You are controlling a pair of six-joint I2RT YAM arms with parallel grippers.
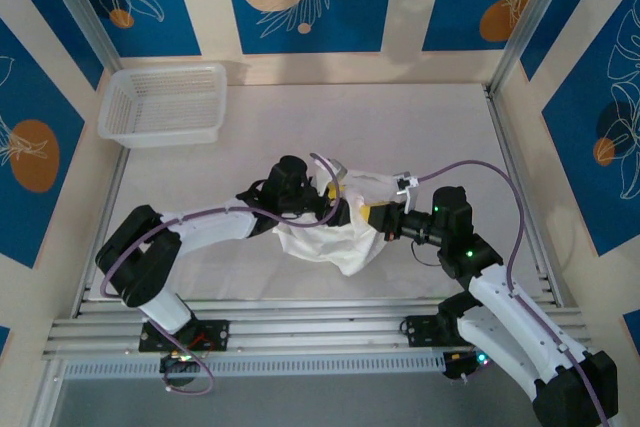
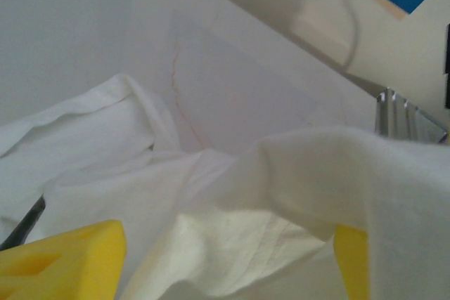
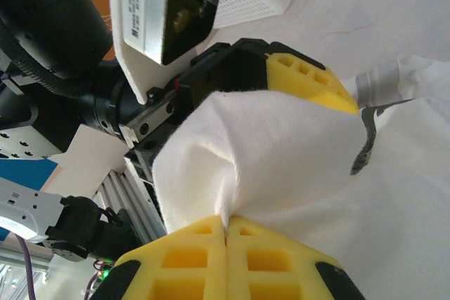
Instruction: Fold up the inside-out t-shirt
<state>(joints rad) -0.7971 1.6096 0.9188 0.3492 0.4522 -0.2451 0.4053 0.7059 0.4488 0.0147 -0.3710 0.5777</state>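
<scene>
My right gripper (image 3: 226,237) is pressed together, pinching a fold of the white t-shirt (image 1: 335,242). My left gripper (image 2: 211,258) stands spread, cloth draped across it. The shirt's bunched and wrinkly between us, at the middle of the table (image 1: 400,127).

One t-shirt (image 1: 335,245), one basket (image 1: 160,133), two pincers (image 1: 347,210) (image 1: 380,220)

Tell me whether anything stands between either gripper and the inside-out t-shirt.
Nothing visible does. The right gripper is shut on a fold of the inside-out t-shirt, and the left gripper stands open with the cloth draped across its yellow fingers. The mesh basket sits apart in the far left corner.
</scene>
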